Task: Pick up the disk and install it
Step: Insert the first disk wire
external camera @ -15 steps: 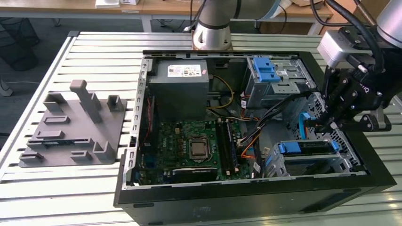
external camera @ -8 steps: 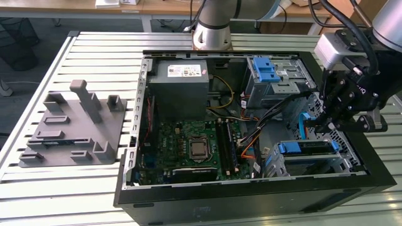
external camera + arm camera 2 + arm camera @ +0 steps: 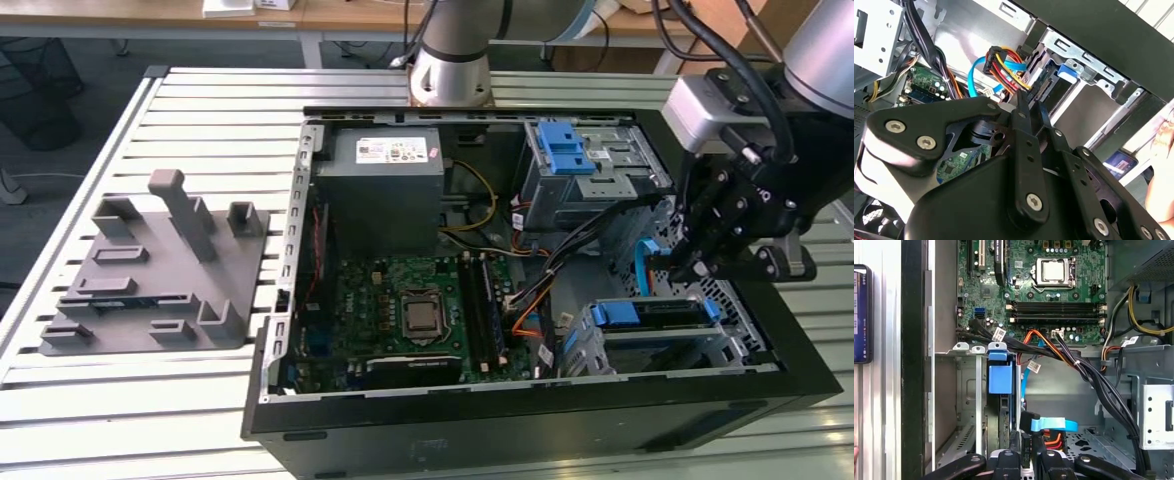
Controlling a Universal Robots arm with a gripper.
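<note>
Gripper (image 3: 697,272) is hovering beside the disk (image 3: 647,314), bayed at the case's (image 3: 534,425) four o'clock in the exterior view; clamping or not, I cannot tell. Installing is seemingly ending, with cables (image 3: 571,248) crowding any move.

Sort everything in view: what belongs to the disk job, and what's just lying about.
Job:
disk, slotted on edge in the computer case
gripper, close by the disk

Lying about:
grey box with white sticker
grey cage with blue latch
motherboard
grey fixture beside the case
</note>
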